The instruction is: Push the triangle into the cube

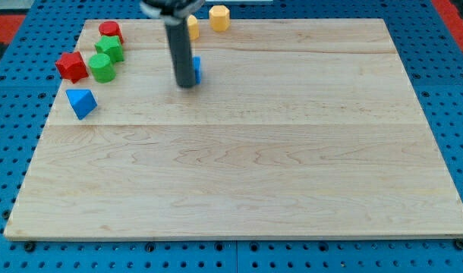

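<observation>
Wooden surface (292, 152) over a blue pegboard (444, 76). At the view's upper left: red cylinder (110, 32), green block (110, 48), green cylinder (102, 67), red star-like block (71, 67), blue triangle (81, 102). My tip (187, 84) covers most of a blue cube (196, 69). Two yellow blocks, (192, 27) and (219, 17), at the top.

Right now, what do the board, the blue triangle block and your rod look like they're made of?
The board looks like pale unfinished wood: visible grain and plank seams. The blue triangle block seems painted wood or plastic, evenly coloured and matte; I can't tell which. The rod looks like dark metal or plastic with a slight sheen; my tip sits beside a partly hidden blue block.
</observation>
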